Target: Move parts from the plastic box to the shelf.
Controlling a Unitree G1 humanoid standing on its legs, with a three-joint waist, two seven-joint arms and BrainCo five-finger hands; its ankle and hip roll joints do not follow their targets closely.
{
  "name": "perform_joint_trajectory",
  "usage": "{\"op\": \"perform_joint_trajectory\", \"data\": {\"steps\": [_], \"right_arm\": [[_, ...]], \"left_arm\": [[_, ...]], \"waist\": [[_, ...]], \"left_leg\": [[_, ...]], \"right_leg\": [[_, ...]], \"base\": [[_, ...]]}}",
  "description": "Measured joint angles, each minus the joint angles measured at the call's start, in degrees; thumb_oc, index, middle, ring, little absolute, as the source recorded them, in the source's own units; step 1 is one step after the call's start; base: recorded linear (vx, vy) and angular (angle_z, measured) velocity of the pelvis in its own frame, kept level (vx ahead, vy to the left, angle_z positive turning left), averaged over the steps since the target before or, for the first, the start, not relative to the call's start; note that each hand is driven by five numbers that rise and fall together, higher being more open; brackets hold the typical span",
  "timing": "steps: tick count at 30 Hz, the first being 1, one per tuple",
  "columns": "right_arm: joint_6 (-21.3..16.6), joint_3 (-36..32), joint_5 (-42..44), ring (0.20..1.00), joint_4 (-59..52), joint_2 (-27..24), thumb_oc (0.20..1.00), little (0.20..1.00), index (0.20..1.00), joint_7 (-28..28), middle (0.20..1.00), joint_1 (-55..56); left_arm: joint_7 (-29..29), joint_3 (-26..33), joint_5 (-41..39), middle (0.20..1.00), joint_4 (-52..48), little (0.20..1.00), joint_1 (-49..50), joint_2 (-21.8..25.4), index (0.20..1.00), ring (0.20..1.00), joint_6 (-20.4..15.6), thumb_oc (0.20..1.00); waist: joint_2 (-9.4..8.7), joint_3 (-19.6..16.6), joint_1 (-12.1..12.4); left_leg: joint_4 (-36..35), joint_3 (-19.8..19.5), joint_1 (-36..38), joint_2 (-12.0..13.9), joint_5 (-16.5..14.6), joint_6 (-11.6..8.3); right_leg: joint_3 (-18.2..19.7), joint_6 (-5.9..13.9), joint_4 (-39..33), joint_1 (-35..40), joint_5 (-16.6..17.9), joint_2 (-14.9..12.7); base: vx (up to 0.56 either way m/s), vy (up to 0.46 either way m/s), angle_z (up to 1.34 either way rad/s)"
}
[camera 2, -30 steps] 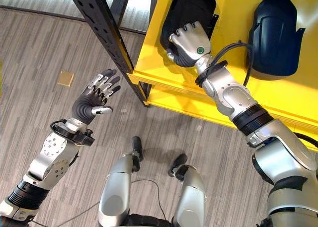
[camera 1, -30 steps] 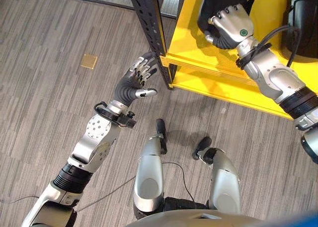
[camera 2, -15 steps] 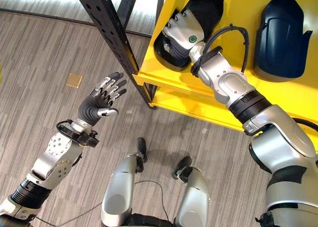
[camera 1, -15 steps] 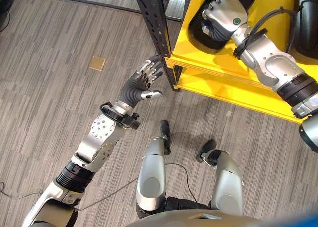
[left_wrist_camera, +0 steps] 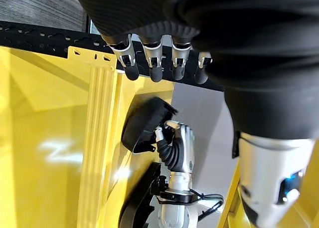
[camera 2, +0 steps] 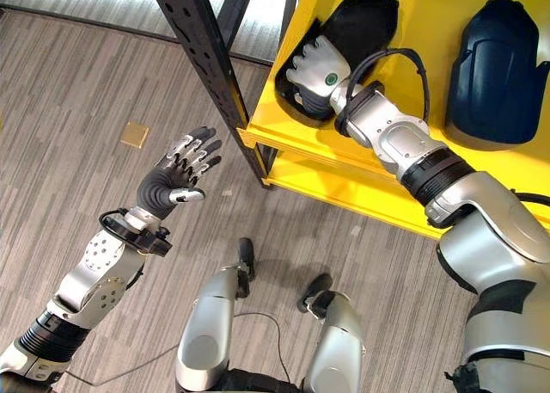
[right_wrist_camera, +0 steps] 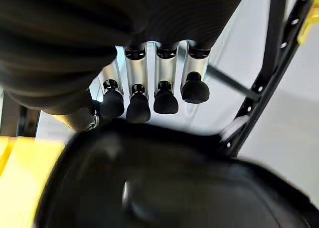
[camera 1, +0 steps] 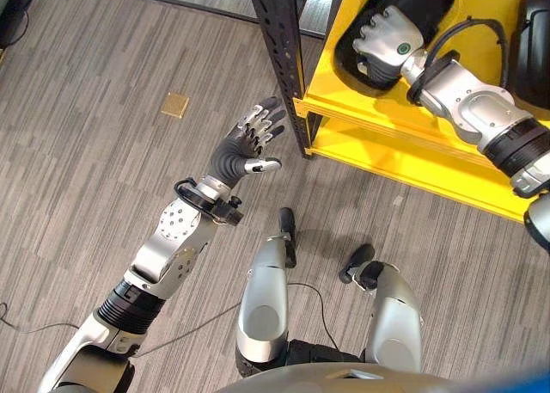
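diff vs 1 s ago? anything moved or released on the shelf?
The right robot hand has brought the black part nearer the front edge of the yellow shelf, tilting it so its hollow side now shows; its fingers stay curled on the part's edge, nothing released. The camera shifted too. The left robot hand stays open in the air by the black post, and the dark blue part hasn't moved.

Grey wood-grain floor (camera 1: 86, 169) runs all around. A small tan square plate (camera 1: 175, 105) lies flat on it at ten o'clock, well apart from the rest.
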Motion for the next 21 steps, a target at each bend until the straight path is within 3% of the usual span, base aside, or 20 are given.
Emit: {"op": "perform_joint_trajectory", "data": {"steps": [1, 2, 3, 4, 5, 6, 8, 14, 15, 19, 21], "right_arm": [[0.4, 0.0, 0.5, 0.260, 0.1, 0.0, 0.260, 0.260, 0.260, -0.1, 0.260, 0.0], [1.0, -0.1, 2.4, 0.485, 0.3, 0.0, 0.485, 0.485, 0.485, -1.4, 0.485, 0.0], [1.6, -0.4, 4.0, 0.824, 0.5, 0.0, 0.824, 0.824, 0.824, -2.9, 0.824, 0.1], [2.5, -1.4, 6.9, 0.824, 0.5, 0.0, 0.824, 0.824, 0.824, -4.6, 0.824, 0.3], [3.1, -2.8, 8.8, 1.000, 0.4, 0.2, 1.000, 1.000, 1.000, -5.7, 1.000, 0.6], [3.6, -4.4, 10.4, 1.000, 0.2, 0.2, 1.000, 1.000, 1.000, -6.4, 1.000, 0.8], [4.1, -13.6, 15.6, 1.000, -5.5, 0.8, 1.000, 1.000, 1.000, -7.8, 1.000, 5.3], [5.7, -17.5, 19.4, 1.000, -17.8, 4.6, 1.000, 1.000, 1.000, -9.7, 1.000, 13.3], [4.5, -18.2, 16.5, 1.000, -23.4, 7.3, 1.000, 1.000, 1.000, -13.1, 1.000, 16.0], [3.6, -18.6, 14.7, 1.000, -24.3, 7.5, 1.000, 1.000, 1.000, -14.3, 1.000, 16.5], [-0.8, -21.3, 14.3, 1.000, -31.4, 9.6, 1.000, 1.000, 1.000, -12.3, 1.000, 21.2]], "left_arm": [[0.0, -0.1, 0.0, 1.000, 0.0, 1.000, 0.0, 0.1, 1.000, 1.000, 0.0, 1.000], [-0.2, -0.2, 0.0, 1.000, 0.0, 1.000, 0.0, 0.2, 1.000, 1.000, -0.2, 1.000], [-0.2, -0.2, 0.0, 1.000, 0.0, 1.000, 0.2, 0.2, 1.000, 1.000, -0.6, 1.000], [-0.2, -0.2, 0.0, 1.000, 0.0, 1.000, 0.5, 0.2, 1.000, 1.000, -1.1, 1.000], [-0.2, -0.2, 0.0, 1.000, 0.0, 1.000, 0.7, 0.2, 1.000, 1.000, -1.2, 1.000], [-0.1, -0.3, 0.0, 1.000, 0.0, 1.000, 0.7, 0.2, 1.000, 1.000, -1.2, 1.000], [0.3, -0.3, 0.0, 1.000, -0.1, 1.000, 0.7, 0.1, 1.000, 1.000, -1.4, 1.000], [3.3, -0.9, 0.5, 1.000, -0.1, 1.000, -0.6, -2.0, 1.000, 1.000, -1.6, 1.000], [4.8, -1.3, 0.8, 1.000, -0.1, 1.000, -1.2, -3.1, 1.000, 1.000, -1.5, 1.000], [5.7, -1.4, 0.9, 1.000, -0.1, 1.000, -1.3, -3.2, 1.000, 1.000, -1.6, 1.000], [6.9, -1.5, 1.4, 1.000, -0.1, 1.000, -1.3, -4.5, 1.000, 1.000, -2.1, 1.000]], "waist": [[0.00, 0.0, 0.0], [0.00, 0.0, -0.2], [0.00, 0.0, -0.2], [0.00, 0.0, -0.6], [0.00, 0.0, -0.5], [-0.01, 0.0, -1.0], [0.01, 0.0, -1.2], [0.21, 0.0, -4.5], [0.31, 0.0, -5.2], [0.68, 0.0, -5.9], [0.87, 0.0, -6.1]], "left_leg": [[0.0, 0.0, 0.0, 0.0, 0.0, -0.01], [0.0, 0.0, 0.0, 0.0, 0.0, 0.00], [0.0, 0.0, 0.0, 0.0, 0.0, 0.00], [0.0, 0.0, 0.0, 0.1, 0.0, 0.00], [0.0, 0.1, -0.1, 0.1, 0.0, 0.01], [0.0, 0.2, 0.0, 0.1, 0.0, 0.01], [-0.1, 0.3, -0.2, 0.1, 0.0, 0.04], [-0.1, 0.9, -0.3, 0.5, 0.0, 0.03], [-0.4, 1.6, -0.3, 0.7, -0.1, 0.00], [-1.0, 1.9, -0.1, 0.7, 0.1, -0.13], [-1.4, 2.6, -0.1, 0.4, 0.1, -0.11]], "right_leg": [[0.0, 0.00, 0.0, 0.0, 0.0, 0.0], [0.0, 0.00, -0.1, 0.0, 0.0, 0.1], [0.0, 0.00, -0.1, 0.0, 0.0, 0.1], [0.0, 0.00, -0.2, 0.0, 0.0, 0.1], [0.0, 0.01, -0.2, 0.0, 0.0, 0.1], [0.1, 0.02, -0.2, -0.1, 0.0, 0.1], [0.2, 0.04, -0.3, -0.3, 0.0, 0.2], [0.8, 0.03, -1.0, -0.7, 0.2, 0.9], [1.4, -0.03, -1.1, -1.4, 0.3, 1.1], [1.6, -0.10, -1.2, -1.8, 0.3, 1.3], [2.2, -0.01, -1.1, -2.3, 0.3, 1.1]], "base": [[0.00, 0.000, 0.00], [0.00, 0.000, 0.00], [0.00, 0.000, 0.00], [-0.03, 0.038, -0.01], [-0.03, 0.038, -0.02], [-0.04, 0.045, -0.02], [-0.03, 0.032, -0.03], [-0.02, 0.051, -0.08], [-0.01, 0.028, -0.19], [-0.02, 0.058, -0.06], [-0.02, -0.003, -0.10]]}}
